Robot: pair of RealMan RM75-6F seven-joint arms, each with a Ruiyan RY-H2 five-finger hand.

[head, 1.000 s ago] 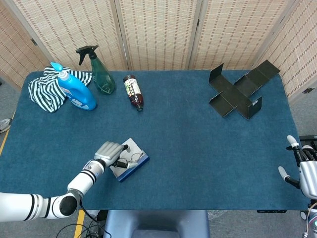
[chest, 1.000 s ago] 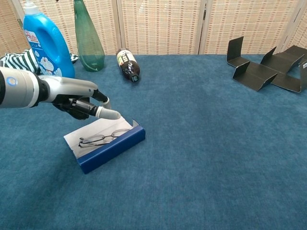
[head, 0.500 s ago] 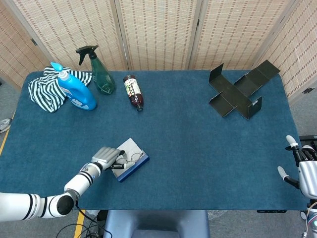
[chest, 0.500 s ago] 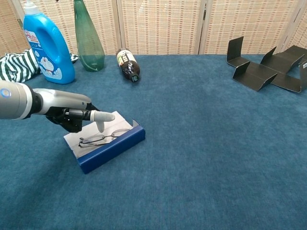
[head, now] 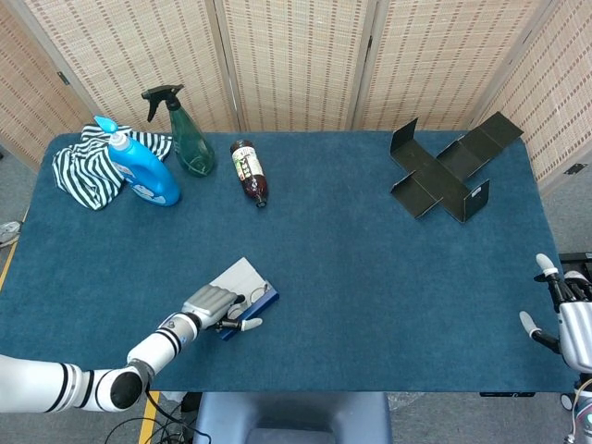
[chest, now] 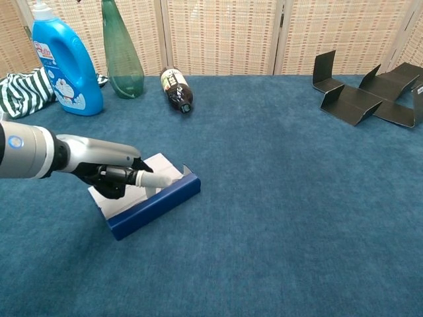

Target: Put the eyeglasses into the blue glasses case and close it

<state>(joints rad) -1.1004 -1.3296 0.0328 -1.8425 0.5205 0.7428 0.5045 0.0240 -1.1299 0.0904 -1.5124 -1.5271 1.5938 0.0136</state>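
The blue glasses case (head: 264,301) (chest: 162,200) lies open near the table's front left, its pale lining (head: 240,274) facing up. My left hand (head: 213,303) (chest: 112,175) rests over the near-left part of the case, fingers curled in and one pale finger (chest: 153,179) stretched to the right across the lining. The eyeglasses lie under the hand and are hidden in the chest view, but part of their frame shows in the head view. I see nothing held in that hand. My right hand (head: 560,319) hangs beyond the table's right front corner with its fingers apart and empty.
At the back left stand a blue detergent bottle (head: 143,171) (chest: 66,63) and a green spray bottle (head: 190,143) (chest: 121,56) by a striped cloth (head: 79,166). A brown bottle (head: 249,171) (chest: 177,89) lies on its side. Black folded card (head: 444,171) (chest: 363,92) sits back right.
My left hand has slid toward the table's front edge and lower over the case, and it now partly covers the eyeglasses that showed on the lining before. The right hand has not moved.
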